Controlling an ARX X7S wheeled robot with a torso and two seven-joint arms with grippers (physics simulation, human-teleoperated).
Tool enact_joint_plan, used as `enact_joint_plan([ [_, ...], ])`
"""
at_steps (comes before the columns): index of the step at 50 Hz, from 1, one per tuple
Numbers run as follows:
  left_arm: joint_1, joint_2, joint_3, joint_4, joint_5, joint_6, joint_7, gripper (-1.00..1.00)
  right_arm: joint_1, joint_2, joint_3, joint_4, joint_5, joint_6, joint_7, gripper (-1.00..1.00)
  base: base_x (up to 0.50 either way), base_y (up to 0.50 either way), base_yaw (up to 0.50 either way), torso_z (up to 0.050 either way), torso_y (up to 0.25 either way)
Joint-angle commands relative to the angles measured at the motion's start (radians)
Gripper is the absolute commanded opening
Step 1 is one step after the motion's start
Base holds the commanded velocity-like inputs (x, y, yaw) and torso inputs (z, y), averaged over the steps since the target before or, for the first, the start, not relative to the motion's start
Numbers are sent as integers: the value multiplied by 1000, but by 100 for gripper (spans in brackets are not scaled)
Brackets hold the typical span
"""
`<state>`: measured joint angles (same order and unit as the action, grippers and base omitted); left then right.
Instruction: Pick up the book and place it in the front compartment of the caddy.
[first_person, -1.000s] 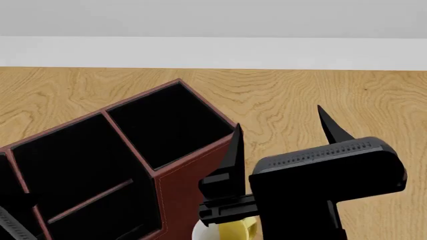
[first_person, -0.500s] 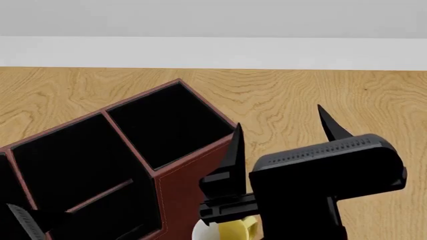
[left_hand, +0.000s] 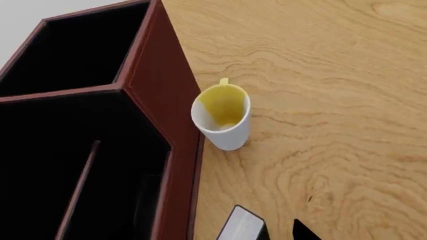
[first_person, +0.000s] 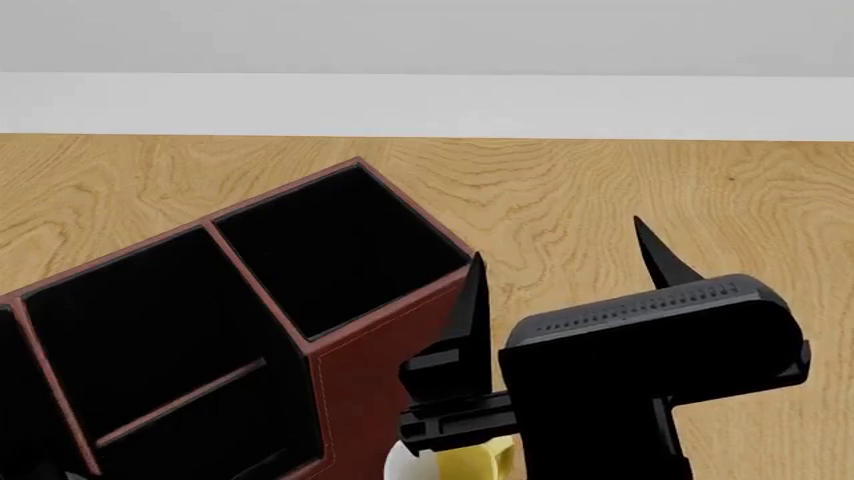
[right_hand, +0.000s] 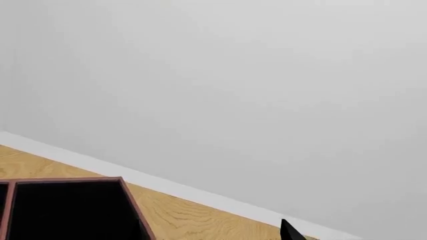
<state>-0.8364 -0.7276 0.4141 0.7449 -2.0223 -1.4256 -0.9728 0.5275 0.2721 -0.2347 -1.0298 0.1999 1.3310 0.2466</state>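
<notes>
The dark red caddy fills the lower left of the head view, its black sections looking empty. In the left wrist view the caddy lies beside the book, of which only a grey-white face with a black edge shows at the frame's rim. My left gripper stands open. One black fingertip is apart from the book, with bare wood between them. My right gripper is raised beside the caddy's right corner, open and empty. Its fingertip shows in the right wrist view.
A white cup with a yellow inside stands on the wooden table right against the caddy's side, also low in the head view as the cup. A white wall bounds the table's far edge.
A black part of the left arm at the head view's lower left has slid lower. The right gripper has barely moved.
</notes>
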Motion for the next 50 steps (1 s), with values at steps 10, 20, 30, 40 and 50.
enact_joint_plan([
  [10, 9, 2, 59, 8, 20, -13, 22, 100, -8, 10, 5, 2, 28, -9, 20, 100, 0, 0, 0, 0, 0],
  [20, 1, 17, 67, -14, 83, -48, 72, 100, -17, 18, 7, 8, 42, -23, 32, 100, 0, 0, 0, 0, 0],
  [30, 15, 33, 61, -29, 194, -89, 165, 100, -23, 25, 11, 9, 59, -30, 45, 100, 0, 0, 0, 0, 0],
  [40, 23, 36, 79, -38, 321, -99, 277, 100, -14, 30, 13, 12, 78, -25, 58, 100, 0, 0, 0, 0, 0],
  [50, 5, 35, 119, -47, 419, -89, 364, 100, -1, 34, 14, 14, 96, -15, 68, 100, 0, 0, 0, 0, 0],
])
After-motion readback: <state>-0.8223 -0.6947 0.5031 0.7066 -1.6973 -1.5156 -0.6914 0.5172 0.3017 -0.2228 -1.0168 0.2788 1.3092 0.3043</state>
